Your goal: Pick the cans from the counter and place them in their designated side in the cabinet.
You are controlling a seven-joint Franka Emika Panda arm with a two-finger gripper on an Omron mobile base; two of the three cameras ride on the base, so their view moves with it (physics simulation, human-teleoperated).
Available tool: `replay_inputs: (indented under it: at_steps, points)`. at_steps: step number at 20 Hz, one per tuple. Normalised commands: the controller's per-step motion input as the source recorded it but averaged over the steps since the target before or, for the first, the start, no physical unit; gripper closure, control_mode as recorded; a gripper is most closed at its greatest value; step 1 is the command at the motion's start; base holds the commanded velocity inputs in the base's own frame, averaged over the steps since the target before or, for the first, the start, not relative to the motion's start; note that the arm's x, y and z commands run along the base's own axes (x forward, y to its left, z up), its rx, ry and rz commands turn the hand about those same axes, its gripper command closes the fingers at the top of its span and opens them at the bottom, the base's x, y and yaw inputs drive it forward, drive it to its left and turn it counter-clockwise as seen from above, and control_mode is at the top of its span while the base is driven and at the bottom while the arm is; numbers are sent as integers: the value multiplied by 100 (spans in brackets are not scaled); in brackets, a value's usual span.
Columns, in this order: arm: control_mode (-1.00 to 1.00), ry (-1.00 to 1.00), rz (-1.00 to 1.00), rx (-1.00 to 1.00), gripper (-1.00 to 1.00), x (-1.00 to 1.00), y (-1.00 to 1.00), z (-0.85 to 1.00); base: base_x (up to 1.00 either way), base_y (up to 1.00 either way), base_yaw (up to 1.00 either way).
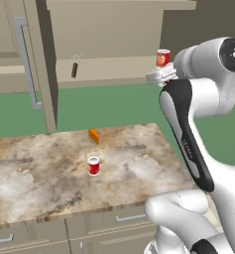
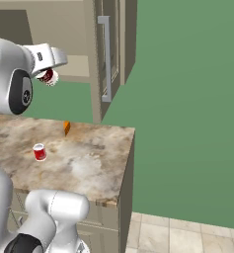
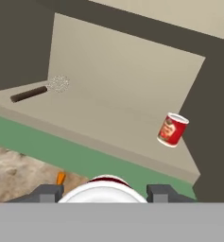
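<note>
A bright red can [image 1: 93,165] [image 2: 39,151] with a white rim stands upright on the marbled counter [image 1: 39,173] [image 2: 94,163]. My gripper [image 1: 160,77] [image 2: 46,73] [image 3: 104,193] is shut on a dark maroon-and-white can [image 2: 49,77], held up in front of the open cabinet's beige shelf [image 1: 114,69] [image 3: 108,118], near its right end. In the hand view the held can's white top [image 3: 103,188] sits between the two fingertips [image 3: 47,193].
An orange-red can [image 1: 162,58] [image 3: 172,129] stands on the shelf's right side, and a dark-handled whisk [image 1: 75,65] [image 3: 38,90] lies at its left. The cabinet door [image 1: 37,59] with its grey bar handle [image 2: 105,59] hangs open. A small orange piece [image 1: 93,135] [image 2: 66,127] lies on the counter.
</note>
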Motion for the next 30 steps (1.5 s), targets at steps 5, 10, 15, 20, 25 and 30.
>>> replay_inputs:
  at_steps: [5,10,15,20,25,30]
  points:
    - [-100,-1,0,0,100,33,-9,5,0,0,0]
    - [-100,-2,0,0,100,29,-9,10,0,0,0]
    - [-100,-2,0,0,100,22,-7,12,0,0,0]
    - [-100,0,-1,0,100,22,-10,3,0,0,0]
    - [-100,0,-1,0,100,21,-9,0,0,0,0]
    - [-100,0,-1,0,100,20,-7,0,0,0,0]
